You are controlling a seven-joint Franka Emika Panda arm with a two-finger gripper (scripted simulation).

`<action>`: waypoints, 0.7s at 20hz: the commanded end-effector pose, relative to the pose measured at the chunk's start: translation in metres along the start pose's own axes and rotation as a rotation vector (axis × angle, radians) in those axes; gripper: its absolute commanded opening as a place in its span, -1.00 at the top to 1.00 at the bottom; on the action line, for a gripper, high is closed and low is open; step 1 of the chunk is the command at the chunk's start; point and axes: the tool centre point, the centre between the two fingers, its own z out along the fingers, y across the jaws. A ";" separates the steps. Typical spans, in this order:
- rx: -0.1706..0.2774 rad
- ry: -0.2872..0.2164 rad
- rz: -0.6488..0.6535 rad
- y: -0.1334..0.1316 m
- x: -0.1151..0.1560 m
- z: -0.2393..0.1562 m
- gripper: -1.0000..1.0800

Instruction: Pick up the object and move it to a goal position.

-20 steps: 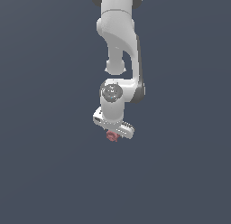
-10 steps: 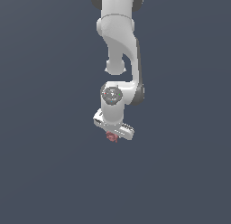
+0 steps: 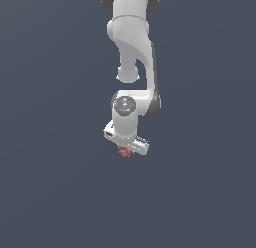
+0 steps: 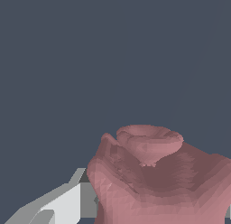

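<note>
Your gripper (image 3: 125, 151) hangs under the white arm (image 3: 132, 47), fingers closed tight around the pinkish-red knobby object (image 4: 158, 182), which fills the wrist view beside one finger (image 4: 58, 205).

Only a plain slate-blue backdrop (image 3: 50, 142) here, flat and even right across the exterior view. It fills the wrist view too, same dull blue-grey, with only a faint diagonal line showing in the upper right of it.

arm (image 3: 131, 52): 1 | hand (image 3: 125, 148): 1 | pink lump (image 3: 124, 151): 1
</note>
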 end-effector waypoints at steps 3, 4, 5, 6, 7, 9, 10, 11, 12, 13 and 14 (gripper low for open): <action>0.001 0.001 -0.001 -0.012 0.001 -0.010 1.00; 0.001 0.001 -0.001 -0.016 0.002 -0.013 1.00; 0.000 0.001 -0.001 -0.020 0.003 -0.017 1.00; 0.000 0.001 -0.001 -0.025 0.003 -0.021 1.00; 0.000 0.001 -0.001 -0.031 0.004 -0.026 1.00; 0.000 0.001 -0.001 -0.043 0.006 -0.036 1.00; 0.000 0.001 -0.001 -0.049 0.006 -0.042 1.00; 0.000 0.001 0.000 -0.056 0.007 -0.047 1.00; 0.000 0.001 0.000 -0.063 0.008 -0.053 1.00; 0.000 0.001 0.000 -0.070 0.009 -0.059 1.00; 0.000 0.001 0.000 -0.077 0.011 -0.065 1.00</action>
